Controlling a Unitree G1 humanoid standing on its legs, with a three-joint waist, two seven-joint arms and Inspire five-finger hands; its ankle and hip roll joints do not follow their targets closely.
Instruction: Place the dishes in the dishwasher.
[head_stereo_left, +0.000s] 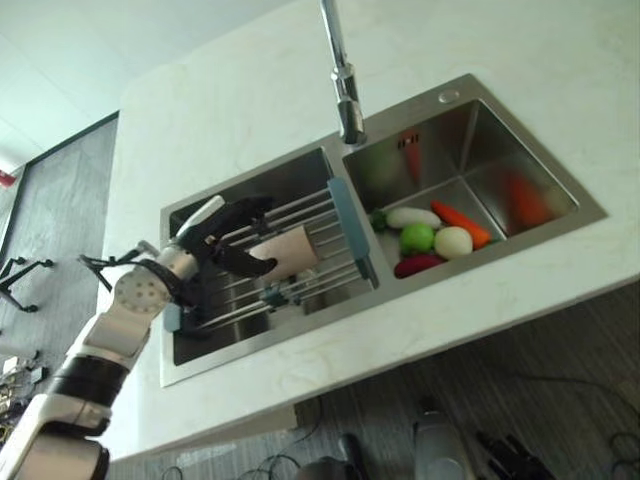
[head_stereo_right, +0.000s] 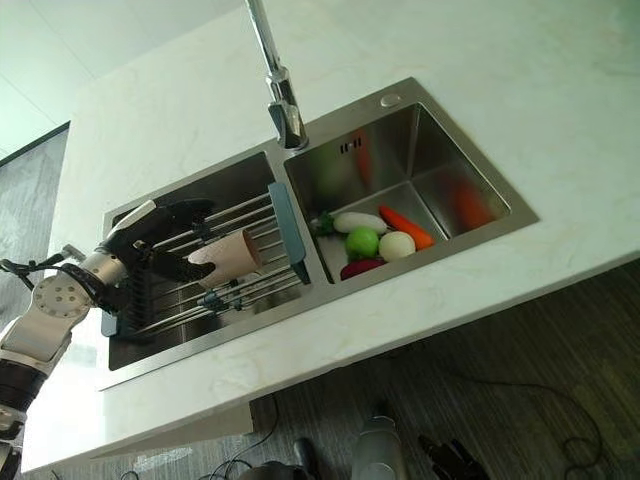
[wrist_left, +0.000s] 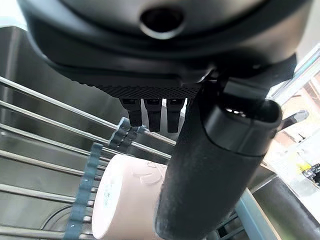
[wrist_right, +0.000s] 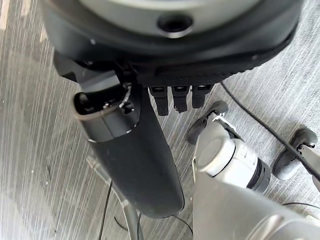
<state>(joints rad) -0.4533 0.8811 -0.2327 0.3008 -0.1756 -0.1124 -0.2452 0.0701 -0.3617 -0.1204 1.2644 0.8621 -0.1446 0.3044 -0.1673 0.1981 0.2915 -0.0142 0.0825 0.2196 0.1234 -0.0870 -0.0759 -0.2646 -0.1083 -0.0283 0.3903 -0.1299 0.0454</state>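
Sink (head_stereo_left: 500, 130): veg (head_stereo_left: 430, 238) R basin; cup (head_stereo_left: 290, 254) on rack (head_stereo_left: 345, 235).

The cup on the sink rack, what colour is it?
Pale pink cup, with a white rim; clearest in the left wrist view.

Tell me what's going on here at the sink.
The robot's left hand is reaching over the left basin of a double sink, where a pinkish cup lies on its side on a wire drying rack. Its thumb and fingers sit on either side of the cup, straight rather than closed around it, so the cup hasn't been picked up yet. The right basin holds vegetables and fruit, under the faucet. The right hand hangs open over the floor.
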